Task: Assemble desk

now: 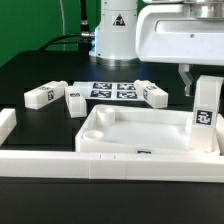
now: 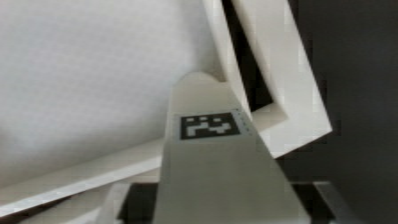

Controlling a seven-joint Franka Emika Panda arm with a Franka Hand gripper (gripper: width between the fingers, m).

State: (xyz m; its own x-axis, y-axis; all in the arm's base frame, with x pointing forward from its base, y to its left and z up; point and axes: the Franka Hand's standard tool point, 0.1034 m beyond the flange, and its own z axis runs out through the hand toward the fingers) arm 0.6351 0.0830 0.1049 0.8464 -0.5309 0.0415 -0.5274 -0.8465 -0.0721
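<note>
Four white legs show in the exterior view. Three of them lie flat on the black table (image 1: 30, 70) behind the tabletop (image 1: 130, 135). The first leg (image 1: 40, 96) and the second leg (image 1: 75, 99) lie close together toward the exterior view's left, and the third leg (image 1: 155, 95) lies further to the right. The marker board (image 1: 113, 90) sits between the second and third. The fourth leg (image 1: 205, 112) stands upright at the tabletop's end on the exterior view's right, its tag facing the camera. Which corner socket it stands over cannot be told. The gripper (image 1: 200, 86) reaches down onto the top of the fourth leg. One grey finger (image 1: 186, 80) lies against the leg's side and the other is hidden, so the tool appears clamped on this leg. A long border bar (image 1: 100, 165) runs along the front of the tabletop, and a shorter bar (image 1: 8, 125) stands at the exterior view's left. The robot base (image 1: 115, 35) rises at the back.

One leg fills the middle of the wrist view, narrowing away from the camera, with its tag (image 2: 210, 125) sharp near the far end. Past it lie the tabletop's flat floor (image 2: 89, 80) and its raised rim (image 2: 267, 80). Blurred dark shapes flank the leg at the near edge.
</note>
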